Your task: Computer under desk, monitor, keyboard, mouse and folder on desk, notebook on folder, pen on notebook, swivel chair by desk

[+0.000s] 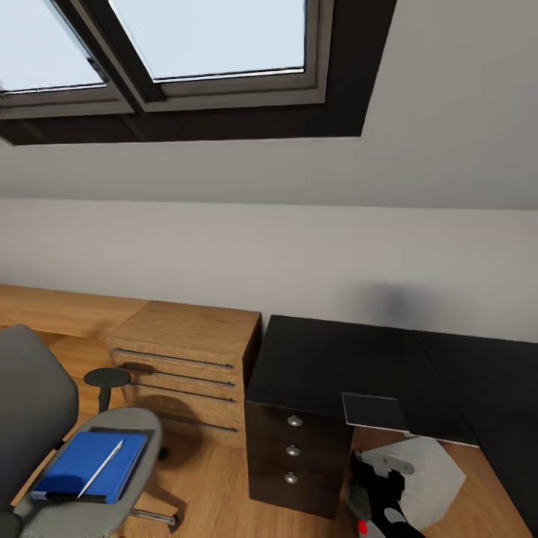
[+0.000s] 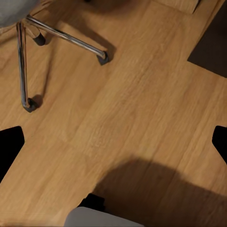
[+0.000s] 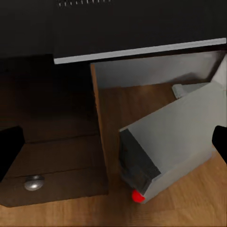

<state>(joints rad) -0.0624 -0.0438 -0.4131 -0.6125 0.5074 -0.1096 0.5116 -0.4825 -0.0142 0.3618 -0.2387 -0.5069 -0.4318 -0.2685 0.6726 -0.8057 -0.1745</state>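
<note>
pen [image 1: 101,468] on folder [image 1: 90,465] on swivel chair [image 1: 45,418] | computer [image 1: 422,478] under desk [image 1: 336,366] | both claws' state: open

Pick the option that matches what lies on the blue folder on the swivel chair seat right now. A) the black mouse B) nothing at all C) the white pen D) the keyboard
C: in the head view a thin white pen lies diagonally across the blue folder, which rests on the grey seat of the swivel chair.
</note>
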